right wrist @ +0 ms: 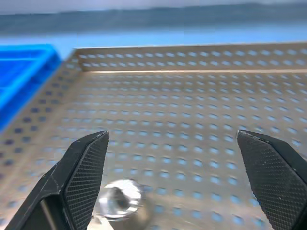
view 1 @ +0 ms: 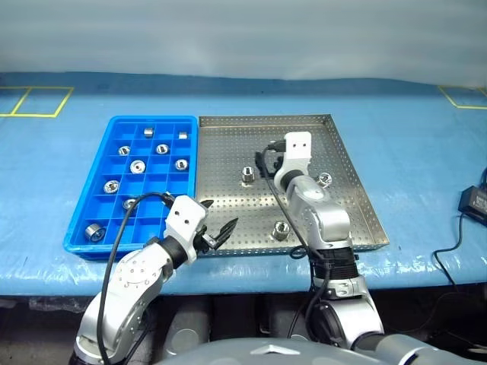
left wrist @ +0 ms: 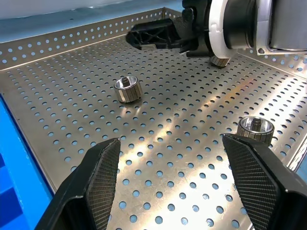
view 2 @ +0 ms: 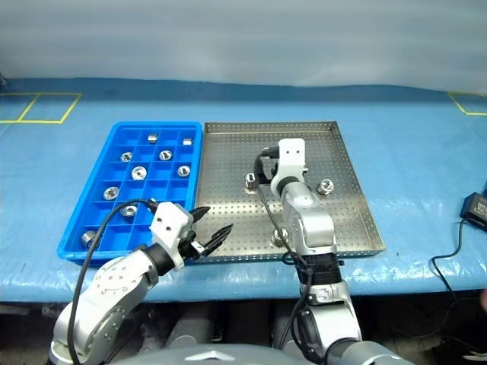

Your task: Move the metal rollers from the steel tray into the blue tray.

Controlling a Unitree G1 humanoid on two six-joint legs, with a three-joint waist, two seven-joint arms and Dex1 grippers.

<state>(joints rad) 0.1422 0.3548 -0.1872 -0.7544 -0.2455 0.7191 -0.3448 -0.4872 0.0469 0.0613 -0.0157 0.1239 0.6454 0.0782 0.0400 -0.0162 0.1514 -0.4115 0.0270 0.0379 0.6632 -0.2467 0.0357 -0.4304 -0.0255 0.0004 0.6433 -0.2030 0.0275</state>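
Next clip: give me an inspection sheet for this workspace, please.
Surface: table with blue cover, yellow tape marks at far corners.
Job's things: steel tray holds three metal rollers; blue tray beside it holds nine.
Clutter: black box at the right edge.
Grippers: left gripper open, empty, at the steel tray's near rim; right gripper open, empty, above a roller.
Cables: black cable from the box.
Surroundings: pale wall behind.

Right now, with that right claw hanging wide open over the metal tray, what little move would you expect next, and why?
Probably a short dip left, back and down onto the roller below and to the left of the right gripper. Its fingers are open and empty, and that roller stands loose on the steel tray below them. Three rollers are left there, while the blue tray already holds several.
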